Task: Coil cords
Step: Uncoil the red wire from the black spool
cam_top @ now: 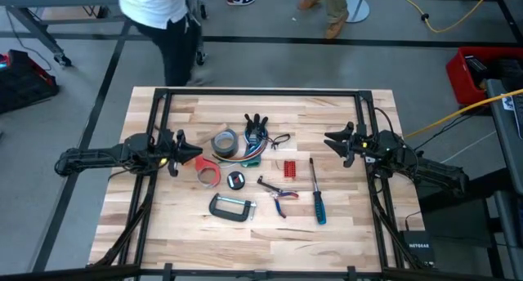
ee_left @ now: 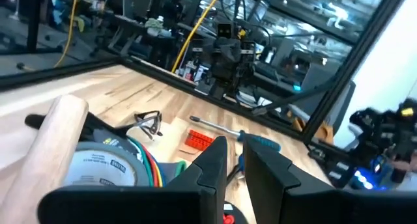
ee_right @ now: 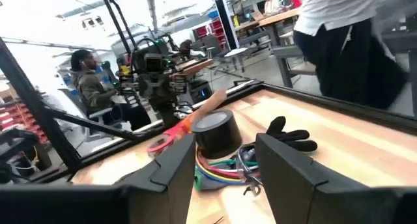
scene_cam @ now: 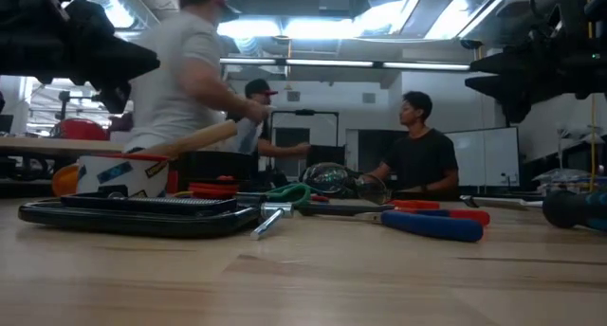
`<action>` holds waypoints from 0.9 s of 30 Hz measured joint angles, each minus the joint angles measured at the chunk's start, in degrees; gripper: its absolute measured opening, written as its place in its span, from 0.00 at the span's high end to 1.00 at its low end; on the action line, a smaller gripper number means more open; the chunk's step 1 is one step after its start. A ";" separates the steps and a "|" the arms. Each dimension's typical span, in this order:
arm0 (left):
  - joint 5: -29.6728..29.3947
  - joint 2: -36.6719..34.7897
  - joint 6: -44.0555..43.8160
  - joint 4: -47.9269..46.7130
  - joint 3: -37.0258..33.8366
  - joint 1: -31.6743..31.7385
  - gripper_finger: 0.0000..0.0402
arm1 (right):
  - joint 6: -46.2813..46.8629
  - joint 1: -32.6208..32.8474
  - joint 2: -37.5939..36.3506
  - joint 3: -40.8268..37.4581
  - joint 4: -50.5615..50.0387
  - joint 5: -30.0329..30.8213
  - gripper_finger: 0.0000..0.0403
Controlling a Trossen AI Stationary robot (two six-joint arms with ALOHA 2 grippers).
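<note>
The blue-handled screwdriver (cam_top: 316, 195), the C-clamp (cam_top: 230, 207) and the red-handled pliers (cam_top: 278, 193) lie along the near part of the wooden surface (cam_top: 351, 224). Just beyond them sit an orange-red tape roll (cam_top: 208, 171) and a small round black object (cam_top: 235, 180).

Past these, near the middle of the surface, the cords (cam_top: 256, 150) lie in a loose bundle of red, green, blue and white strands, touching the grey duct tape roll (cam_top: 224, 143) on one side, with a black glove (cam_top: 256, 126) resting under them. A small red block (cam_top: 285, 167) lies just beside them.

The left hand (cam_top: 181, 149) hovers at the left side of the surface, near the tape rolls, its fingers close together with only a narrow gap and nothing between them. The right hand (cam_top: 337, 142) hovers at the right side, well apart from the cords, its fingers partly open and empty.

Beyond the surface, a person (cam_top: 159, 20) in a white shirt stands on the floor.
</note>
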 joint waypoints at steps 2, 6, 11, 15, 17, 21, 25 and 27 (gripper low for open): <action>-1.50 0.02 -5.37 0.67 -0.02 0.00 0.89 | 0.35 0.00 0.00 0.01 -0.05 0.00 0.59; -5.45 0.01 -18.22 1.56 -0.02 0.00 0.89 | 2.67 0.00 0.02 0.01 -0.94 0.79 0.59; -8.17 1.78 -23.44 1.83 -0.02 -0.09 0.89 | 8.47 0.00 0.91 0.02 -1.51 5.70 0.59; -8.25 6.02 -25.81 6.89 -0.02 -0.42 0.89 | 8.67 0.00 2.35 0.02 -1.57 5.09 0.59; -8.37 8.97 -25.06 11.76 -0.02 -0.95 0.89 | 8.67 0.00 3.30 0.02 -1.64 4.87 0.59; -8.58 15.91 -22.02 24.42 -0.02 -2.18 0.89 | 8.67 0.00 4.61 0.02 -1.67 4.68 0.59; -9.08 22.76 -17.78 34.42 0.00 -3.83 0.89 | 8.67 0.00 5.27 0.02 -1.51 4.59 0.59; -10.13 26.65 -17.84 36.05 0.45 -4.55 0.89 | 8.67 0.00 5.27 0.02 -1.49 4.57 0.59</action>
